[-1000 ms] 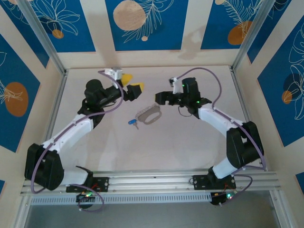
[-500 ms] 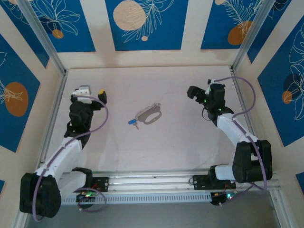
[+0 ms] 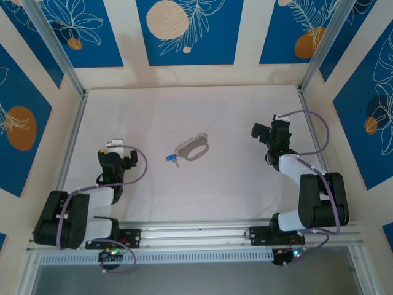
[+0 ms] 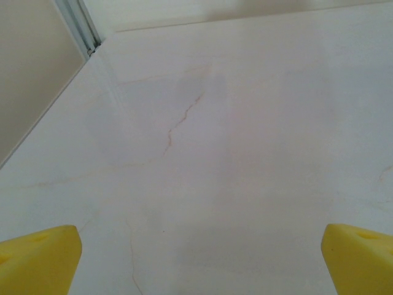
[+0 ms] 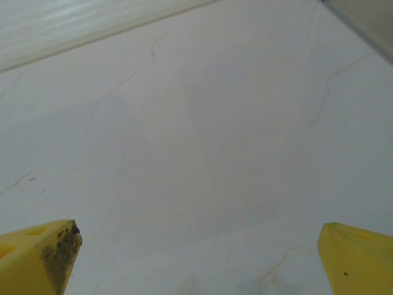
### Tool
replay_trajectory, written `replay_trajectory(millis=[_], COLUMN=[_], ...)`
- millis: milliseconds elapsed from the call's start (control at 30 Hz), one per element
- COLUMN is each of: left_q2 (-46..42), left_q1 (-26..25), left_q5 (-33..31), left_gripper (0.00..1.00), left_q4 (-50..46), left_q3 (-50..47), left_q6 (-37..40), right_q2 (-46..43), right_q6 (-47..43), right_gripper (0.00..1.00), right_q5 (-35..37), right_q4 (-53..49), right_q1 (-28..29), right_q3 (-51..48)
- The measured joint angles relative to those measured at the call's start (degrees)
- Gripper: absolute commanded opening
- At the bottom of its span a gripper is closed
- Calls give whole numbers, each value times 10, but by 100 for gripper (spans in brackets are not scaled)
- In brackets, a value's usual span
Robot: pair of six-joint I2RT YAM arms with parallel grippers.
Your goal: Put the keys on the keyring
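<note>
Left hand (image 4: pixel 198 261) and right hand (image 5: pixel 199 261), wide and empty, flank the grey-beige oval keyring (image 3: pixel 195 149), both still moving; blue-headed key (image 3: pixel 171 158) beside it.

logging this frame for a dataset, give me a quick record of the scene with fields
keyring: grey tag, flat on the table, mid-scene
key: blue head, at the keyring's left end
threaded: too small to tell
left gripper: open, empty, above bare table
right gripper: open, empty, above bare table
</note>
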Motion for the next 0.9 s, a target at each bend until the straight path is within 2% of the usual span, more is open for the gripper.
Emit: replay_trajectory(millis=[233,467,600,767,900], left_q2=[92,144,151,151,151], left_q1=[0,0,0,1,1], left_q5=[7,32,47,72,87], left_gripper=[100,100,100,100,100], left_q4=[117,171,172,125,98], left_q3=[0,8,11,60,84], left_q6=[3,5,11,19,19], right_q2=[-20,-9,18,53,69], right_q6=[-31,-41,-54,-71,-82], right_gripper=[99,99,100,99,99], right_q5=[4,-1,-27,-78,-110], right_q4=[33,129,189,267,272], right_q1=[-1,-2,-2,-6,-10], right_q3=[-33,-112,-144,-151,-148])
